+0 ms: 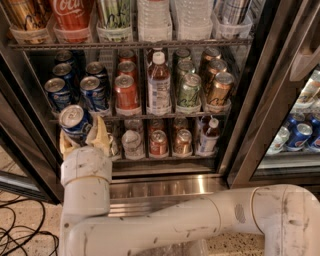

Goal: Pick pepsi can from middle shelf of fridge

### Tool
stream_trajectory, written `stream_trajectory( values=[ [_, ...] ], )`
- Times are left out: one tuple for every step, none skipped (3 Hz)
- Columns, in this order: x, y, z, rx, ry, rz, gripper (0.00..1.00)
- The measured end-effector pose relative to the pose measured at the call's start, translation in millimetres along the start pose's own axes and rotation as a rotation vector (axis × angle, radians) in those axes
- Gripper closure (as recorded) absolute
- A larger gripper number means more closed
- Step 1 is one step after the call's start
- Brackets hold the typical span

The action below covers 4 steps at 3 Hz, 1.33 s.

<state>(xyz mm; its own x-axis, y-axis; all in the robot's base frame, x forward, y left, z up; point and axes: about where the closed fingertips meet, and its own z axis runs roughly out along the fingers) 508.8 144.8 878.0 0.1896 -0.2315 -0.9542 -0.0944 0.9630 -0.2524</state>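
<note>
Obs.: gripper (81, 136) sits just below the left end of the middle shelf (170, 116), in front of the fridge (250, 100). Its jaws are clamped on the pepsi can (76, 122), one tan finger on each side.

The pepsi can is off the middle shelf, just under its left front edge, tilted with its silver top up and to the left. Its logo cannot be read.

On the middle shelf, left to right:
- blue cans (93, 93)
- red cans (126, 92)
- one white-capped bottle (159, 86)
- green cans (189, 90)
- gold cans (220, 88)

Their labels are too blurred to read.

Above the middle shelf, a tall red can (74, 14) carries white "Coca" script. Below it runs the steel grille base (165, 187).
</note>
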Motion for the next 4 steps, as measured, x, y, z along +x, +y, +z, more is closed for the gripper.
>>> stream_trajectory(
  values=[
    [5.2, 7.0, -38.9, -0.051, -0.001, -0.035, 1.0],
    [5.9, 3.9, -69.4, -0.064, -0.051, -0.069, 1.0],
    [9.1, -15.0, -85.0, -0.095, -0.063, -0.11, 1.0],
    [-0.8, -57.1, -78.0, -0.131, -0.043, -0.144, 1.0]
  ],
)
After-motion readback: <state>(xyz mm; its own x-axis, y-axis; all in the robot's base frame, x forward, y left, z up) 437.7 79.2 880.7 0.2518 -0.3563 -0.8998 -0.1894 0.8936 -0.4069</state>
